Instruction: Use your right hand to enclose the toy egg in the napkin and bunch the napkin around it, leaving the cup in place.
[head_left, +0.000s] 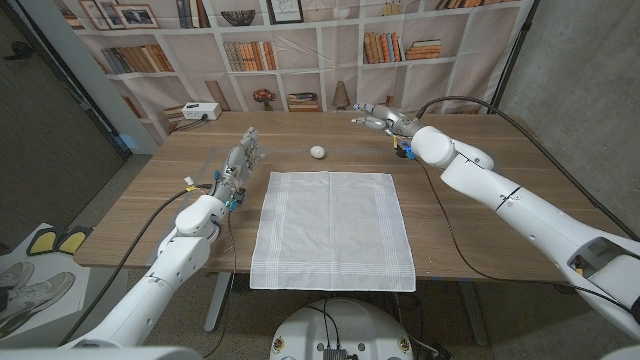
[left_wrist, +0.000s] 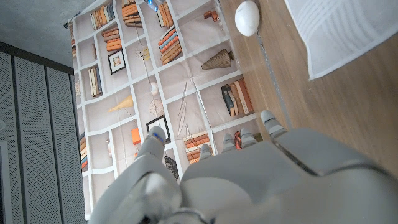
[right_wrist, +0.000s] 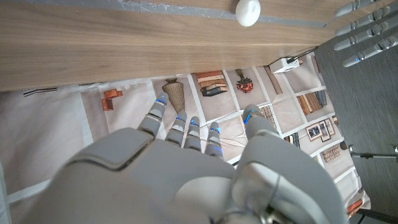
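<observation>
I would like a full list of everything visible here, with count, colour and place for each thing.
table: one, brown wood, carries everything below.
napkin: one, white, spread flat on the table's middle, toward the near edge.
toy egg: one, white, on the bare wood beyond the napkin's far edge, apart from it.
bookshelf backdrop: one, white with books and ornaments, behind the table.
white box: one, on the table's far left corner.
cup: none that I can find.
left hand: one, grey, at the table's left side, fingers apart, holding nothing.
right hand: one, grey, over the table's far edge to the right of the egg, fingers spread, holding nothing.
</observation>
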